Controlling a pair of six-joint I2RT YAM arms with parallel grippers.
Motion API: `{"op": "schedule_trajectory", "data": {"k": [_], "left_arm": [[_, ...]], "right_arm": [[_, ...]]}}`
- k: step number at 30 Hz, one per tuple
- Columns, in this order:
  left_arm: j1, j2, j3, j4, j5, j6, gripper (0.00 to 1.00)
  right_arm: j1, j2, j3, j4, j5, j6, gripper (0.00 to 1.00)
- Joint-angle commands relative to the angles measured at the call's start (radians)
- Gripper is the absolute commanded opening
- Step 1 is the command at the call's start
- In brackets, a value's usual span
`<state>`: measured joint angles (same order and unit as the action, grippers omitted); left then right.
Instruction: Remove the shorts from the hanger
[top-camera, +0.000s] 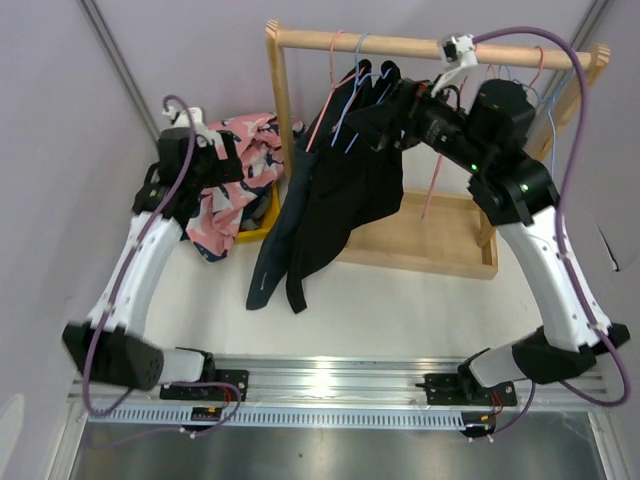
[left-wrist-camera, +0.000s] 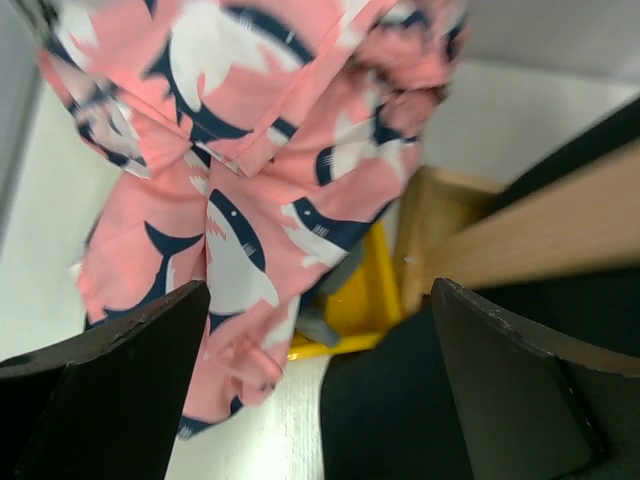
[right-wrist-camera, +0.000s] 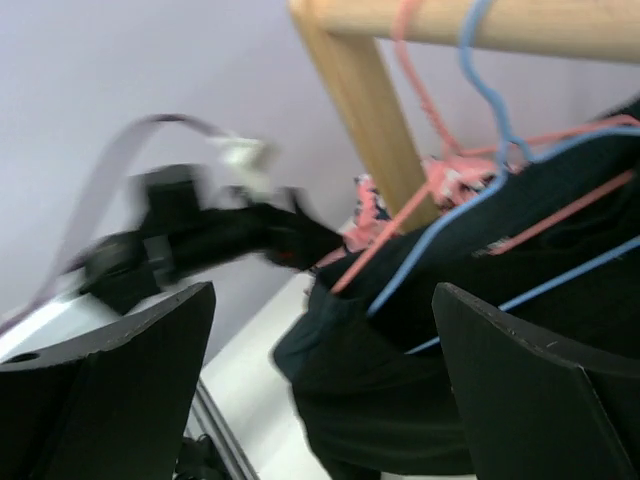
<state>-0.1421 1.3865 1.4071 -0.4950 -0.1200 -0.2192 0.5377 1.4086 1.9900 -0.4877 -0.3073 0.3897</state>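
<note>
Dark shorts, one navy (top-camera: 283, 225) and one black (top-camera: 360, 190), hang on pink (top-camera: 333, 85) and blue hangers (top-camera: 358, 75) from the wooden rail (top-camera: 390, 44). My right gripper (top-camera: 397, 97) is open beside their waistbands. In the right wrist view my right gripper (right-wrist-camera: 322, 295) is empty and the dark shorts (right-wrist-camera: 450, 340) hang just ahead of it. The pink patterned shorts (top-camera: 235, 175) lie heaped over a yellow bin (top-camera: 262, 228). My left gripper (top-camera: 228, 150) is open above them. In the left wrist view my left gripper (left-wrist-camera: 320, 292) is empty and the pink shorts (left-wrist-camera: 250, 130) lie beyond it.
The wooden rack has a left post (top-camera: 281, 110) and a base board (top-camera: 440, 240). Empty pink (top-camera: 436, 180) and blue hangers (top-camera: 540, 105) hang at the rail's right end. The yellow bin (left-wrist-camera: 365, 300) sits against the rack post (left-wrist-camera: 425, 235). Walls close in on both sides.
</note>
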Motion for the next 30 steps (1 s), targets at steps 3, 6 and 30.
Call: {"op": "schedule_trajectory", "data": {"k": [3,6,30], "left_arm": [[-0.040,-0.320,-0.213,-0.022,0.005,-0.035,0.99],[-0.051,-0.527,-0.409,-0.027,0.008,-0.046,0.99],[-0.070,-0.777,-0.586,-0.034,0.000,-0.020,0.99]], "right_arm": [[0.011,0.104,0.073,-0.013,0.178,-0.043,0.96],[0.018,0.156,0.095,-0.005,0.206,-0.048,0.92],[0.090,0.296,0.172,-0.026,0.353,-0.043,0.00]]}}
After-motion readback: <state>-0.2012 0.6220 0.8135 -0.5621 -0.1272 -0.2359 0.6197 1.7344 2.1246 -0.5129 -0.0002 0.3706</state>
